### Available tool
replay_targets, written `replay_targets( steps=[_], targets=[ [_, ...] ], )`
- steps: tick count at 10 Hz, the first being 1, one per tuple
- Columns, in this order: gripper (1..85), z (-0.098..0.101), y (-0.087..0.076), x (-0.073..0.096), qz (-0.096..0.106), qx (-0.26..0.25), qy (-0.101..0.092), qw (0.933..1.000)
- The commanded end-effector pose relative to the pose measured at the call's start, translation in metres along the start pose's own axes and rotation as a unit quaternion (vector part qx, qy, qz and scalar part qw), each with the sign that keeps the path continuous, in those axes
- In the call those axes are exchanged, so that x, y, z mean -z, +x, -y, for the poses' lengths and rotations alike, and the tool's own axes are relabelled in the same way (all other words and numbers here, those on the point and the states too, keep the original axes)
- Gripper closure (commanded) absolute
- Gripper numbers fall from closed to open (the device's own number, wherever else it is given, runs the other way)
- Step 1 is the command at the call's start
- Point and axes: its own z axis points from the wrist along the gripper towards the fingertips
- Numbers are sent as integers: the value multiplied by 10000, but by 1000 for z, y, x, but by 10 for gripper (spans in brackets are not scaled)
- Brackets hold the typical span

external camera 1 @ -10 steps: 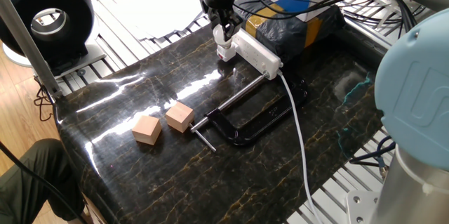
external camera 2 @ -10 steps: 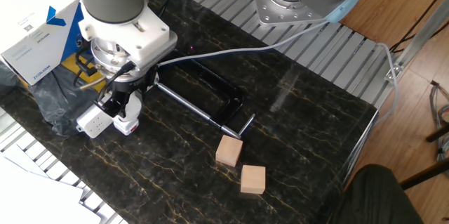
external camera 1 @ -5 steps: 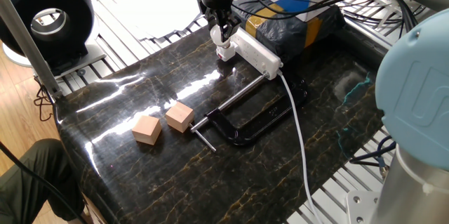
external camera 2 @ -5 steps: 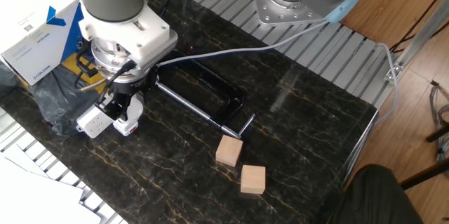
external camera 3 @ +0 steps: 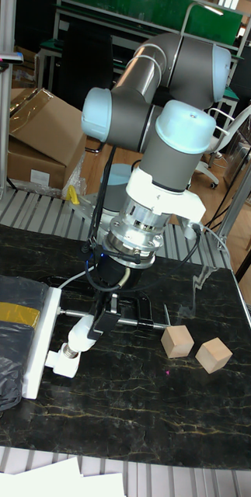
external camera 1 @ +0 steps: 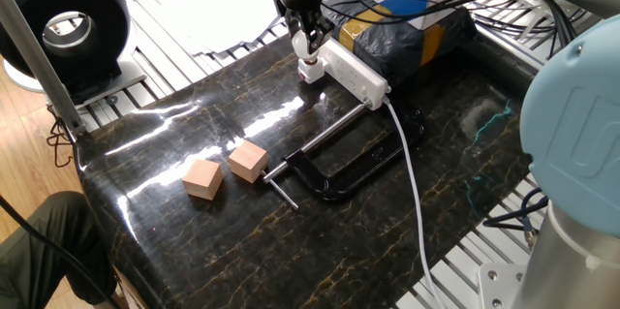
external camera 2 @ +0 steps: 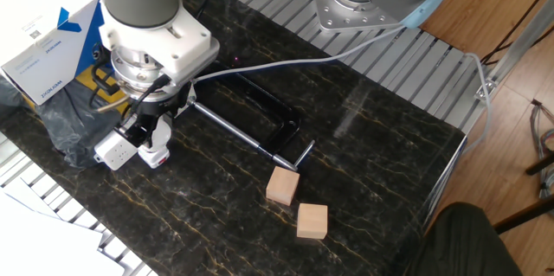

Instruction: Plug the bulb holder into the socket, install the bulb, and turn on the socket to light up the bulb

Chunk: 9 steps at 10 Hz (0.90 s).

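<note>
Gripper [external camera 3: 94,324] fingers clamped on the bulb [external camera 3: 80,334], tilted, its threaded base at the bulb holder [external camera 3: 63,365] beside the socket [external camera 3: 40,339] end.

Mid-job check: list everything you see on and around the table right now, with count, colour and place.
socket: one, white, far edge of the dark marble table, its cable trailing toward the near side
bulb holder: one, white, at the socket's end
bulb: one, white, tilted, in the tool just above the bulb holder
wooden cubes: two, tan, side by side near the table's middle
clamp: one, black, lying flat between cubes and socket
bag: one, black with yellow tape, behind the socket
box: one, white and blue, on the bag
tool: one, dark fingers closed around the bulb, on the grey and blue arm
</note>
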Motion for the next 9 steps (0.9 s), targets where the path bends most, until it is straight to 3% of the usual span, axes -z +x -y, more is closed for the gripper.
replay_targets(
  steps=[1,9],
  targets=[
    [847,4,6,1,-84,-10,81,9999],
    [847,7,7,6,-32,67,67,9999]
  ],
)
